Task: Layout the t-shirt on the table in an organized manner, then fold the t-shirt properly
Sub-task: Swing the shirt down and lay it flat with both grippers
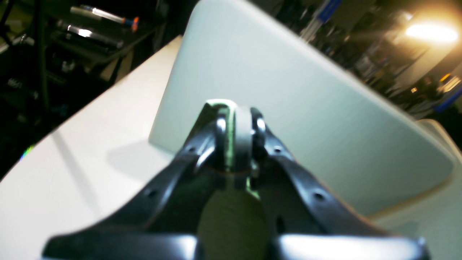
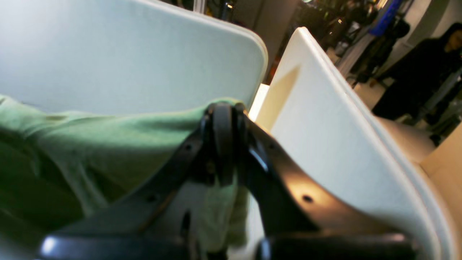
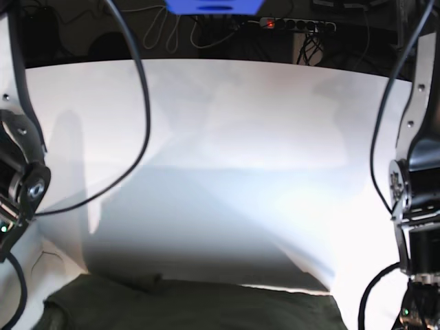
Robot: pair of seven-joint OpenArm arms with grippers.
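The olive-green t-shirt [image 3: 192, 306] hangs bunched along the near edge of the white table [image 3: 240, 124], with its top edge stretched between the two arms. My right gripper [image 2: 223, 119] is shut on a fold of the t-shirt [image 2: 90, 144], which spreads away to the left. My left gripper [image 1: 238, 122] is shut, with dark olive t-shirt cloth [image 1: 232, 220] showing between its fingers. Both grippers are held above the table [image 1: 288, 90]. In the base view both grippers are below the frame. The white mark on the shirt is hidden.
The right arm [image 3: 20, 185] and the left arm [image 3: 419, 206] stand at the table's sides with hanging cables. A power strip [image 3: 295, 24] lies behind the far edge. A dark shelf with tools [image 1: 94, 32] and a person in dark clothes [image 2: 422, 72] are beyond the table.
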